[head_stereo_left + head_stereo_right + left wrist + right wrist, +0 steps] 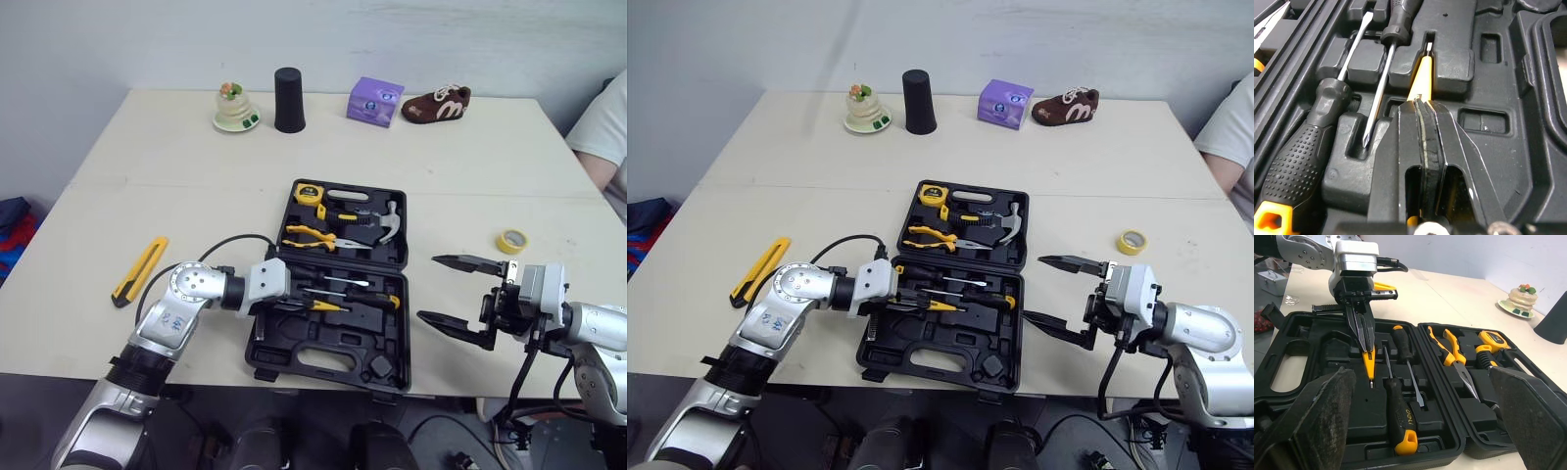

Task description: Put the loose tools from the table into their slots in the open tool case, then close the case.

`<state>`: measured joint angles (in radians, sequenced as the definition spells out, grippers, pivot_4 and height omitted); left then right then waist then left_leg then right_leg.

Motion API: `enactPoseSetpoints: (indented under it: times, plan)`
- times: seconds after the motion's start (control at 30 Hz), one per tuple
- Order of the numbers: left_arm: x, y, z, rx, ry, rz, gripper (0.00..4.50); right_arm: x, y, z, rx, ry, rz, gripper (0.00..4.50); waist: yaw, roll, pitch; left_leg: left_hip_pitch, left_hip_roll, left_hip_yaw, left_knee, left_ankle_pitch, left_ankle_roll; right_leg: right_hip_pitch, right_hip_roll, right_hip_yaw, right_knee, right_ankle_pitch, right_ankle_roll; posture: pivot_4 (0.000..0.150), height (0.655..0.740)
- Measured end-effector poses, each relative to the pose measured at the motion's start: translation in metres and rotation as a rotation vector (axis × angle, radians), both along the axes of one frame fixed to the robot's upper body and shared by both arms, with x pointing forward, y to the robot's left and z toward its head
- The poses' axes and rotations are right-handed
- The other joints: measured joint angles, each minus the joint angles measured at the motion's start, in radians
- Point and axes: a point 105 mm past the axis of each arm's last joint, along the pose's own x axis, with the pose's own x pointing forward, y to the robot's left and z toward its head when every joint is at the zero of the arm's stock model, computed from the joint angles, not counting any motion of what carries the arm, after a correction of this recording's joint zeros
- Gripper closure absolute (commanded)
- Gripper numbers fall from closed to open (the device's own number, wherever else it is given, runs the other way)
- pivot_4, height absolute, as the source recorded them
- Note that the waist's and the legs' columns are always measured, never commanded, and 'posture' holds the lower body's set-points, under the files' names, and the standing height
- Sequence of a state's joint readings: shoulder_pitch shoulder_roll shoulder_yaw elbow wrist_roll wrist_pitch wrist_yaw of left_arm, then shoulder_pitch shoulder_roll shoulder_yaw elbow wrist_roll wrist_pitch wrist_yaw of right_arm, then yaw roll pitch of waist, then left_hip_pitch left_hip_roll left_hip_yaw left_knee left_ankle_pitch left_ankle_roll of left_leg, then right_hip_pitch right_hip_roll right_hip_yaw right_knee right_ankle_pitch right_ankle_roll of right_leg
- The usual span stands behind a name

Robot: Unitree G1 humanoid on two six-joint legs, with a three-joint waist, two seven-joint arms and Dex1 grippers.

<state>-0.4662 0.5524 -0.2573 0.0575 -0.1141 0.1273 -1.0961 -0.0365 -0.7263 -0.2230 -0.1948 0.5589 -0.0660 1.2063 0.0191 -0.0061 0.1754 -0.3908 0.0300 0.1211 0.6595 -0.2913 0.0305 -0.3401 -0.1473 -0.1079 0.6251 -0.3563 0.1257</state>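
– L gripper (1367,348) status?
– Down in near half of tool case (328,370), fingers pinched tight on small yellow screwdriver (1422,78). Blade tip sits in a moulded slot. Can't tell if rest of it is seated.
– R gripper (458,294)?
– Spread wide, nothing in it, hovering just right of case.
– Rest, big to small?
– Beige table (147,147), case at mid-front w/ lid laid flat open. Person's sleeve (602,127) at right edge. Row along back: brown shoe (436,105), black cup (289,100), purple box (374,100), small dish w/ ornament (235,113).
– Tools in case?
– Far half: hammer (389,223), pliers w/ yellow grips (310,235), tape measure (309,192). Near half: two black-handled screwdrivers (1399,413) side by side, pointing opp. ways, just beside the yellow one.
– Loose ones?
– Yellow utility knife (137,271) on table, left of case, well apart. Yellow tape roll (509,241) to the right, near R gripper, not touching.
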Motion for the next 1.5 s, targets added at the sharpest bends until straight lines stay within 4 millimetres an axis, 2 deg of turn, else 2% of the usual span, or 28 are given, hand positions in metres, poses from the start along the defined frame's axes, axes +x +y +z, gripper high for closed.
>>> enactPoseSetpoints:
  times: [0.17, 0.27, 0.33, 0.37, 0.43, 0.47, 0.57, 0.63, 0.67, 0.73, 0.8, 0.87, 0.93, 1.03, 1.1, 1.27, 1.4, 1.5]
  plan:
    - [0.003, 0.003, 0.004, -0.019, -0.018, 0.032, 4.45, 0.000, -0.007, -0.003, -0.014, 0.005, -0.004, 0.00, -0.003, 0.000, 0.000, 0.001, 0.000, 0.000, -0.001, 0.000, 0.000, 0.000, 0.000, 0.001, 0.000, 0.000, 0.000, 0.150, 0.7400]
    - [0.008, 0.022, 0.020, -0.131, 0.005, 0.134, 4.45, 0.002, -0.038, -0.004, -0.058, 0.012, -0.076, 0.00, -0.008, 0.000, 0.003, 0.000, 0.000, 0.000, -0.003, 0.000, 0.000, -0.001, 0.000, 0.001, -0.001, 0.000, 0.000, 0.150, 0.7400]
    - [0.014, 0.043, 0.053, -0.281, -0.026, 0.243, 3.85, 0.000, -0.070, -0.004, -0.089, 0.025, -0.165, 0.00, -0.012, -0.002, 0.007, -0.001, 0.000, -0.002, -0.003, 0.001, -0.001, 0.000, 0.000, 0.000, -0.002, 0.000, 0.000, 0.150, 0.7400]
    - [0.014, 0.059, 0.067, -0.315, -0.061, 0.297, 3.57, -0.001, -0.085, -0.006, -0.108, 0.024, -0.206, 0.00, -0.014, -0.003, 0.007, -0.001, 0.001, -0.003, -0.003, 0.001, -0.001, 0.000, 0.000, 0.000, -0.003, 0.000, 0.000, 0.150, 0.7400]
    - [0.011, 0.108, 0.085, -0.314, -0.116, 0.461, 2.57, -0.005, -0.128, -0.008, -0.136, 0.026, -0.356, 0.00, -0.022, -0.003, 0.008, 0.001, -0.001, 0.000, -0.007, 0.001, -0.001, 0.001, 0.000, -0.002, -0.003, 0.000, 0.000, 0.150, 0.7400]
    - [0.009, 0.124, 0.087, -0.312, -0.123, 0.521, 2.29, -0.007, -0.143, -0.010, -0.140, 0.027, -0.408, 0.00, -0.025, -0.003, 0.007, 0.002, -0.001, 0.002, -0.009, 0.001, 0.000, 0.001, 0.000, -0.003, -0.004, 0.000, 0.000, 0.150, 0.7400]
    - [0.004, 0.171, 0.085, -0.322, -0.142, 0.706, 0.94, -0.015, -0.180, -0.017, -0.167, 0.026, -0.546, 0.00, -0.030, -0.004, 0.008, 0.002, -0.002, 0.003, -0.009, 0.001, 0.000, 0.000, 0.000, -0.003, -0.005, 0.000, 0.000, 0.150, 0.7400]
    - [-0.003, 0.212, 0.080, -0.311, -0.178, 0.859, 0.08, -0.021, -0.202, -0.022, -0.201, 0.029, -0.627, 0.00, -0.035, -0.005, 0.009, 0.002, -0.001, 0.003, -0.010, 0.001, 0.000, 0.000, -0.001, -0.002, -0.006, 0.000, 0.000, 0.150, 0.7400]
    - [-0.012, 0.247, 0.078, -0.301, -0.211, 0.992, 0.03, -0.029, -0.221, -0.021, -0.204, 0.031, -0.719, 0.00, -0.043, -0.005, 0.011, 0.002, -0.001, 0.003, -0.011, 0.001, -0.001, -0.002, -0.002, -0.002, -0.005, 0.000, 0.000, 0.150, 0.7400]
    - [-0.032, 0.299, 0.078, -0.291, -0.270, 1.192, 0.03, -0.042, -0.250, -0.018, -0.193, 0.027, -0.867, 0.00, -0.049, -0.005, 0.011, 0.003, 0.000, 0.003, -0.012, 0.000, -0.002, -0.002, -0.002, -0.002, -0.006, -0.001, -0.001, 0.150, 0.7400]
    - [-0.054, 0.336, 0.077, -0.301, -0.316, 1.347, 0.03, -0.054, -0.272, -0.015, -0.176, 0.006, -1.008, 0.00, -0.051, -0.005, 0.012, 0.003, 0.000, 0.003, -0.013, 0.000, -0.004, -0.002, -0.002, 0.000, -0.006, -0.001, -0.001, 0.150, 0.7400]
    - [-0.077, 0.364, 0.065, -0.299, -0.318, 1.479, 0.03, -0.068, -0.290, -0.019, -0.163, 0.012, -1.132, 0.00, -0.053, -0.004, 0.012, 0.003, 0.000, 0.003, -0.013, -0.004, -0.010, -0.002, -0.003, 0.003, -0.006, -0.001, -0.001, 0.150, 0.7400]
    - [-0.091, 0.378, 0.053, -0.284, -0.302, 1.553, 0.03, -0.075, -0.299, -0.023, -0.140, 0.023, -1.206, 0.00, -0.054, -0.004, 0.012, 0.003, 0.001, 0.003, -0.013, -0.004, -0.011, -0.003, -0.003, 0.004, -0.006, -0.001, -0.001, 0.150, 0.7400]
    - [-0.128, 0.415, 0.029, -0.234, -0.283, 1.783, 0.03, -0.094, -0.320, -0.027, -0.054, 0.031, -1.386, 0.00, -0.054, -0.004, 0.012, 0.003, 0.001, 0.002, -0.014, -0.005, -0.012, -0.004, -0.003, 0.006, -0.006, -0.002, -0.002, 0.150, 0.7400]
    - [-0.149, 0.433, 0.020, -0.216, -0.276, 1.908, 0.03, -0.106, -0.326, -0.035, -0.062, 0.069, -1.434, 0.00, -0.054, -0.004, 0.012, 0.003, 0.002, 0.003, -0.015, -0.006, -0.012, -0.005, -0.003, 0.006, -0.006, -0.002, -0.003, 0.150, 0.7400]
    - [-0.158, 0.441, 0.018, -0.234, -0.296, 1.971, 0.03, -0.108, -0.327, -0.038, -0.074, 0.079, -1.453, 0.00, -0.050, -0.004, 0.012, 0.004, 0.001, 0.002, -0.014, -0.007, -0.010, -0.009, -0.005, 0.006, -0.005, -0.002, -0.003, 0.150, 0.7400]
    - [-0.151, 0.436, 0.021, -0.260, -0.299, 1.929, 0.03, -0.100, -0.323, -0.039, -0.062, 0.092, -1.419, 0.00, -0.051, -0.004, 0.012, 0.003, 0.001, 0.003, -0.016, -0.006, -0.012, -0.012, -0.004, 0.006, -0.005, -0.002, -0.003, 0.150, 0.7400]
    - [-0.129, 0.421, 0.036, -0.303, -0.330, 1.815, 0.03, -0.085, -0.310, -0.040, 0.016, 0.106, -1.308, 0.00, -0.053, -0.004, 0.012, 0.003, 0.002, 0.003, -0.015, -0.004, -0.014, -0.006, -0.004, 0.006, -0.004, -0.002, -0.003, 0.150, 0.7400]
